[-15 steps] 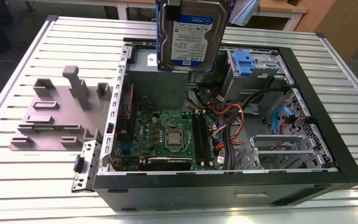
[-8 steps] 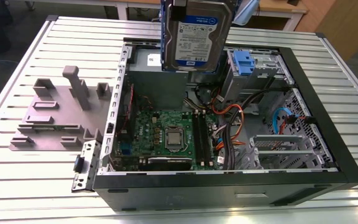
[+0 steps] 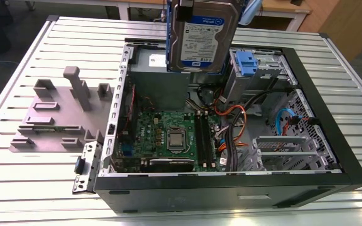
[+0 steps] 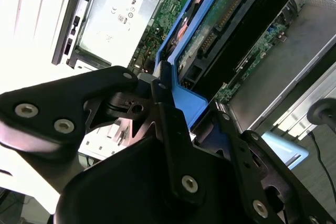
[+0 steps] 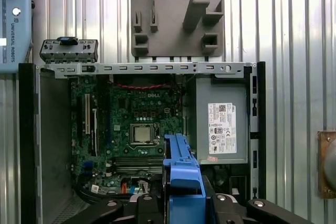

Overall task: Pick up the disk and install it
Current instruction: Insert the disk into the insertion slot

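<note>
disk (image 3: 201, 37) hangs in the air over the far end of the open computer case (image 3: 231, 190). it stands on edge, with its white-and-blue label turned toward the exterior camera. its blue carrier bracket (image 3: 169, 33) runs down the side toward the exterior view's left. in the second wrist view you can see the gripper (image 4: 189, 95) clenched on that bracket, 1 black finger (image 4: 167, 103) on each side of the blue plastic. the drive's green circuit board (image 4: 231, 19) faces that camera. under the disk you have the motherboard (image 3: 149, 127) with the processor in its socket (image 3: 176, 140). the silver power supply (image 5: 220, 124) sits just beside the board, and orange and blue cables (image 3: 231, 113) lie near it. a blue caddy (image 3: 247, 63) sits in the drive bay at the far corner toward the exterior view's right. outside the case, toward the exterior view's left, the grey holder block (image 3: 55, 117) rests on the slatted metal table (image 3: 30, 188).
</note>
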You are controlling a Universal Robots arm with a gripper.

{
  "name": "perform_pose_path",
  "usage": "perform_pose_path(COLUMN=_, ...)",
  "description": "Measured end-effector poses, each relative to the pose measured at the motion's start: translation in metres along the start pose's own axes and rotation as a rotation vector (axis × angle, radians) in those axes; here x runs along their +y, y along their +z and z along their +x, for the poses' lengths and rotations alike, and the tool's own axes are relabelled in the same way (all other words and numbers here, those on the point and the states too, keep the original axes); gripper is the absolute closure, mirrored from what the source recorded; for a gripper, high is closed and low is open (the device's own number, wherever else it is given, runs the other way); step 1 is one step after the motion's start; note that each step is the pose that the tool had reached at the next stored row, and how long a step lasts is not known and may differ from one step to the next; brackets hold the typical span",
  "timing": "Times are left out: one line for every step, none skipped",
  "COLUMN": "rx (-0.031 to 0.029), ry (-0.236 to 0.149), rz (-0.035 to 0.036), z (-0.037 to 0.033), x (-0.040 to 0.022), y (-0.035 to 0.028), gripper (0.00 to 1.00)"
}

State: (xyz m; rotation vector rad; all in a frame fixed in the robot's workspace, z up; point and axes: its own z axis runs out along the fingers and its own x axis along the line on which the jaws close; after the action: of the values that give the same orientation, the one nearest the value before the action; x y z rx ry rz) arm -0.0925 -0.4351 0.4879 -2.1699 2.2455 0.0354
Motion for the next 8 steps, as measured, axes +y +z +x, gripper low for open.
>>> perform_pose_path(rx=-0.0001, ry=0.0, rz=0.0, z=0.0, x=0.0, y=0.0, gripper=0.63)
perform_pose_path(rx=0.0, ry=0.0, rz=0.0, z=0.0, x=0.0, y=0.0, gripper=0.63)
perform_pose_path(rx=0.0, ry=0.0, rz=0.0, z=0.0, x=0.0, y=0.0, gripper=0.63)
perform_pose_path(rx=0.0, ry=0.0, rz=0.0, z=0.0, x=0.0, y=0.0, gripper=0.63)
perform_pose_path(rx=0.0, ry=0.0, rz=0.0, z=0.0, x=0.0, y=0.0, gripper=0.63)
perform_pose_path(rx=0.0, ry=0.0, rz=0.0, z=0.0, x=0.0, y=0.0, gripper=0.63)
perform_pose_path(rx=0.0, ry=0.0, rz=0.0, z=0.0, x=-0.0001, y=0.0, gripper=0.63)
perform_pose_path(rx=-0.0001, ry=0.0, rz=0.0, z=0.0, x=-0.0001, y=0.0, gripper=0.63)
